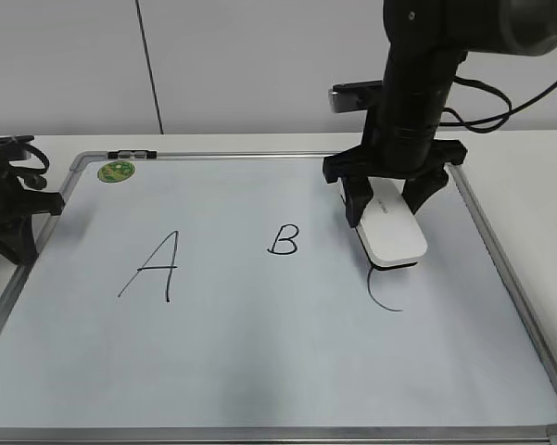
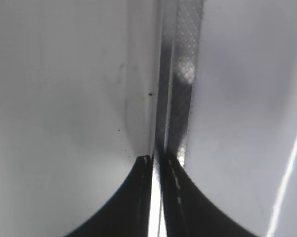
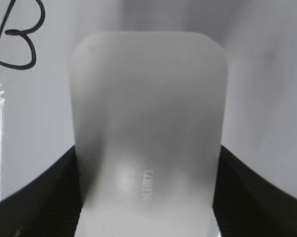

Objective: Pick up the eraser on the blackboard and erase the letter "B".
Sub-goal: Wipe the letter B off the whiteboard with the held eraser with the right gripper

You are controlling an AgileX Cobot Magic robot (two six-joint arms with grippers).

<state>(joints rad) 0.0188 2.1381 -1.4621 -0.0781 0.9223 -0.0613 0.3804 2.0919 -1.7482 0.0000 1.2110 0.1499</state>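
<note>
The white eraser (image 1: 394, 236) is between the black fingers of my right gripper (image 1: 386, 199) at the right side of the blackboard (image 1: 259, 362). It sits over the top of the curved "C" (image 1: 382, 297); I cannot tell whether it touches the board. In the right wrist view the eraser (image 3: 148, 108) fills the middle, and both fingers of the gripper (image 3: 148, 197) press its sides. The letter "B" (image 1: 284, 240) is to the eraser's left, also seen at the top left of the right wrist view (image 3: 17, 42). My left gripper (image 1: 18, 222) is shut and empty at the board's left edge (image 2: 155, 163).
A taller "A" (image 1: 158, 267) is drawn left of the "B". A round green magnet (image 1: 117, 171) sits at the board's top left corner, next to a small dark clip (image 1: 130, 153) on the frame. The silver frame (image 2: 180, 98) runs just ahead of my left fingers.
</note>
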